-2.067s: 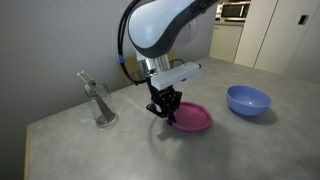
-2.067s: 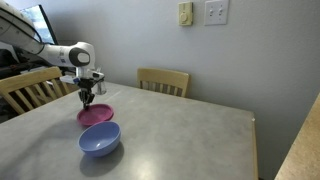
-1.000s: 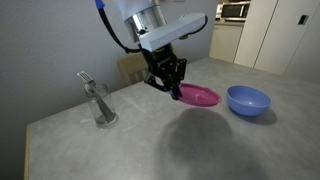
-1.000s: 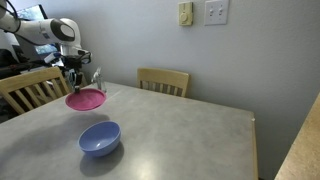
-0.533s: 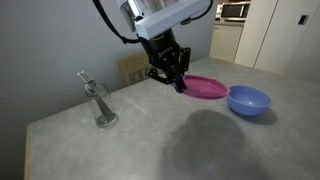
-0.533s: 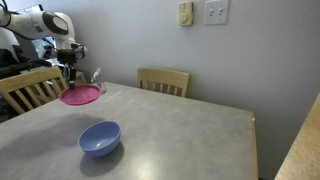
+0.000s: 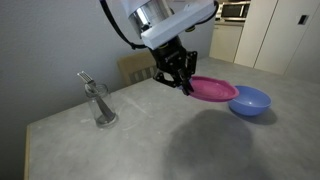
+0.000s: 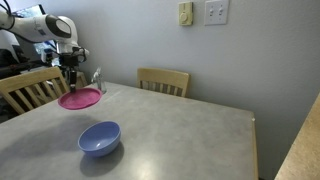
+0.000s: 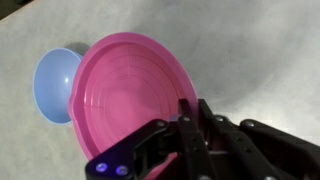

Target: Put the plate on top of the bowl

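Observation:
My gripper (image 7: 186, 86) is shut on the rim of the magenta-pink plate (image 7: 212, 89) and holds it in the air above the table. In an exterior view the plate (image 8: 80, 98) hangs level, up and to the left of the periwinkle-blue bowl (image 8: 100, 138). The bowl (image 7: 250, 101) rests on the table, partly behind the plate's far edge. In the wrist view the plate (image 9: 125, 95) fills the middle and covers part of the bowl (image 9: 55, 85) at its left. The fingers (image 9: 188, 125) pinch the plate's rim at the lower right.
A clear glass (image 7: 103, 108) with utensils stands near the table's corner; it also shows behind the gripper (image 8: 97, 79). Two wooden chairs (image 8: 163, 81) (image 8: 30, 88) stand at the grey table (image 8: 190, 140). The wall is close behind.
The gripper has lifted the plate higher above the table; the plate's edge now overlaps the bowl in an exterior view. The bowl and glass have not moved.

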{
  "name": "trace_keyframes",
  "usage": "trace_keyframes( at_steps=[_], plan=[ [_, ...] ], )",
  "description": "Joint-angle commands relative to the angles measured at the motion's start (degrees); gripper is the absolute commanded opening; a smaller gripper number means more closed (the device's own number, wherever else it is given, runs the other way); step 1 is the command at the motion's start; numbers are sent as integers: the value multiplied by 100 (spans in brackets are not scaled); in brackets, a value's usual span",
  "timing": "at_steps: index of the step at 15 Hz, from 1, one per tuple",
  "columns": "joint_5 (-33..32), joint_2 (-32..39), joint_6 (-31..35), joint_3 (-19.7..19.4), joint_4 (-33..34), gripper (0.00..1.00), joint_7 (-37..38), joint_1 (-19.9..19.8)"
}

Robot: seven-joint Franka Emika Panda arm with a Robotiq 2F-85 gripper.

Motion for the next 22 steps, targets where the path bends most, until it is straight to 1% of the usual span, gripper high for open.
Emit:
trace_keyframes(
  at_steps=[1,7,10,14,17,20,22],
  plan=[
    [59,-365,-39,-23,-617,3,154,-134],
    [103,-612,-191,-32,-1209,3,327,-357],
    [97,-768,-120,-37,-1537,3,379,-470],
    [-63,-978,395,-71,-1969,3,367,-575],
    [-136,-1041,752,-94,-2129,3,323,-619],
    [-274,-1080,986,-141,-2254,3,313,-625],
    [-415,-1121,1016,-168,-2322,3,299,-618]
  ],
)
